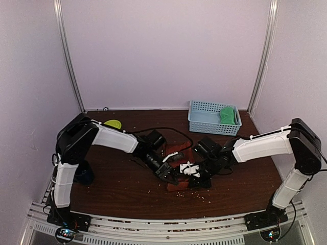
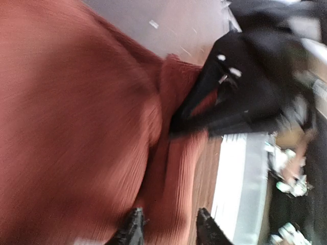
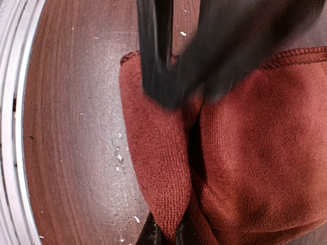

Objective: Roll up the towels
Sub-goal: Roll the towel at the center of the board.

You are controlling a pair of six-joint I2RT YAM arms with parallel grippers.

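The rust towel [image 1: 180, 187] lies bunched on the dark wood table near the front middle, under both grippers. My left gripper [image 1: 171, 176] comes from the left and is opening, with a raised fold of the rust towel [image 2: 76, 127] between its fingertips [image 2: 134, 228]. My right gripper [image 1: 197, 178] comes from the right and is pinched shut on the other end of the same fold [image 3: 168, 168]. The two grippers face each other, a short way apart. The green towel [image 1: 229, 115] lies in the light-blue basket [image 1: 203, 120] at the back right.
A yellow-green object [image 1: 113, 124] sits at the back left of the table. A dark object [image 1: 85, 176] stands by the left arm's base. White crumbs dot the table [image 3: 76, 153]. The metal front rail [image 1: 163, 224] runs along the near edge.
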